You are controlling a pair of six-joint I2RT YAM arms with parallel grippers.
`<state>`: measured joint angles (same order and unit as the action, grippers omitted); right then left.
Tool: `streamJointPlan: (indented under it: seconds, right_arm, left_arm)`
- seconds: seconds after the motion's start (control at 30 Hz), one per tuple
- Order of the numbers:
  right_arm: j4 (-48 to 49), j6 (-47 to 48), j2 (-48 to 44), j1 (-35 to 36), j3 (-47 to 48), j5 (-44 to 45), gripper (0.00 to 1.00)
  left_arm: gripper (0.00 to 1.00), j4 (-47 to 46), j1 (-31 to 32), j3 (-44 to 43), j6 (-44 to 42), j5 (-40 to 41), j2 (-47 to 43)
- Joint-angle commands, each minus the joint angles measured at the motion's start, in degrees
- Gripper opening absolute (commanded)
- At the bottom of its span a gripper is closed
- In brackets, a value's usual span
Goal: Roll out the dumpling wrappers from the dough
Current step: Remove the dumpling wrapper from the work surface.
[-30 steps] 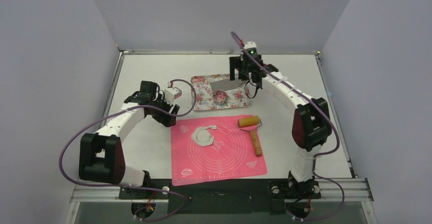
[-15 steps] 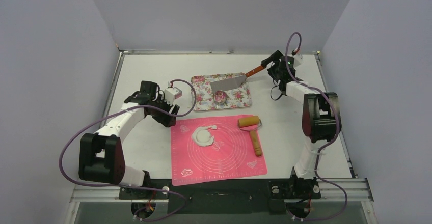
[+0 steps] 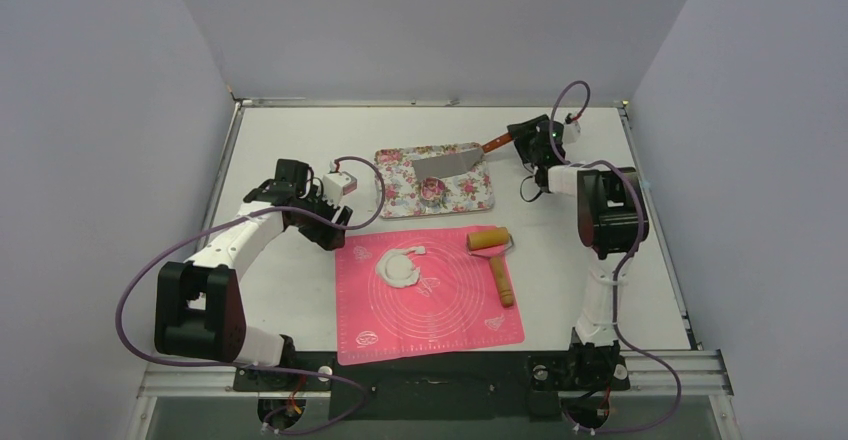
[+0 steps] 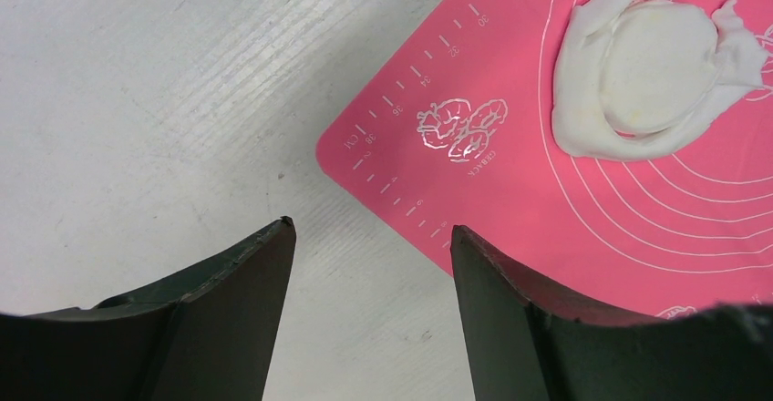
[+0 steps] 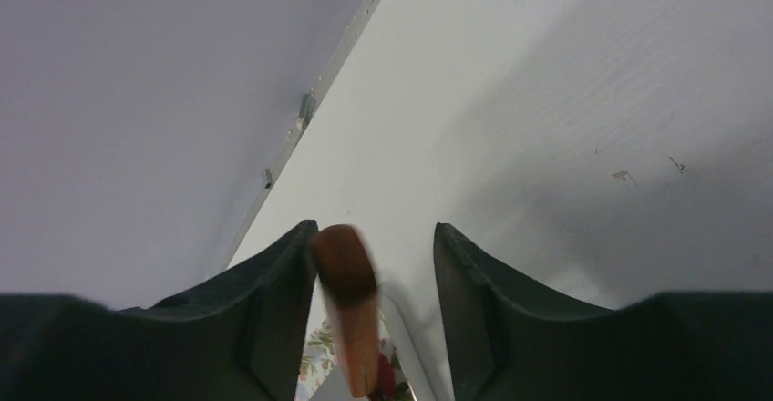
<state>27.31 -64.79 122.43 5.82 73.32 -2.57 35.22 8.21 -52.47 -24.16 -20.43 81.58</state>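
On the pink mat [image 3: 430,310] lies the dough [image 4: 579,114], a ragged white ring around a round cut dumpling wrapper [image 4: 658,68]; from above they read as one white patch [image 3: 398,266]. My left gripper [image 4: 372,228] hangs open and empty over bare table just off the mat's far-left corner [image 3: 338,222]. My right gripper [image 3: 522,134] is low at the back right. Its jaws straddle the brown wooden handle [image 5: 348,292] of a metal spatula [image 3: 447,165]. The handle touches one finger, with a gap to the other.
The spatula blade rests on a floral tray [image 3: 400,192] that also holds a metal ring cutter [image 3: 432,191]. A wooden rolling pin [image 3: 495,260] lies on the mat's right side. Walls close in the table at the back and both sides.
My right arm swung from above the tray out to the back right, then dropped onto the spatula handle, and its jaws have narrowed around it. The left arm has not moved.
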Motion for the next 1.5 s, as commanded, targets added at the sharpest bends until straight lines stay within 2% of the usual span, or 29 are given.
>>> streamJointPlan:
  seconds: [0.0,0.1,0.17,0.27,0.33,0.47,0.63,0.8,0.9,1.1,1.3,1.47]
  right_arm:
    - [6.1,-1.7,-0.4,0.8,2.5,-1.3,0.38]
    - [6.0,-1.1,0.2,0.9,3.2,-1.9,0.32]
    - [5.9,-0.5,0.1,0.9,3.3,-1.9,0.25]
    - [6.4,0.8,-0.5,0.9,2.8,-1.3,0.05]
    - [6.2,2.6,-1.4,0.9,2.7,-1.1,0.0]
    - [5.6,7.7,-7.0,1.2,1.6,-0.5,0.0]
    - [2.4,20.7,-17.5,3.2,-1.1,6.7,0.0]
    - [0.3,29.5,-29.2,5.3,-4.3,12.5,0.0]
    - [-2.1,34.3,-32.4,6.9,-4.8,15.2,0.0]
    - [-3.5,33.6,-34.4,6.9,-7.0,13.2,0.0]
    - [-7.5,36.9,-46.9,11.2,-12.3,12.2,0.0]
    - [-8.8,35.5,-54.6,13.4,-20.4,11.3,0.0]
  left_arm:
    - [0.62,-0.1,0.1,-2.7,0.0,-1.8,-0.5]
    - [0.61,-0.2,0.1,-2.7,0.0,-1.9,-0.3]
    - [0.61,-0.2,0.1,-2.6,-0.1,-2.0,-0.3]
    - [0.61,0.1,0.1,-2.3,-0.2,-2.0,-0.6]
    - [0.61,0.2,0.1,-2.2,-0.3,-2.0,-0.9]
    - [0.61,0.3,0.0,-2.3,-0.4,-1.8,-1.1]
    - [0.62,0.4,0.0,-2.5,-0.4,-1.6,-1.4]
    - [0.62,0.7,0.0,-2.3,-0.6,-1.6,-1.9]
    - [0.62,0.6,0.2,-1.7,-0.9,-1.4,-2.0]
    - [0.62,1.4,0.2,-1.5,-1.3,-1.6,-2.7]
    - [0.62,2.4,0.7,-0.1,-3.0,-2.4,-2.9]
    - [0.62,1.6,3.1,2.6,-4.1,0.3,-1.6]
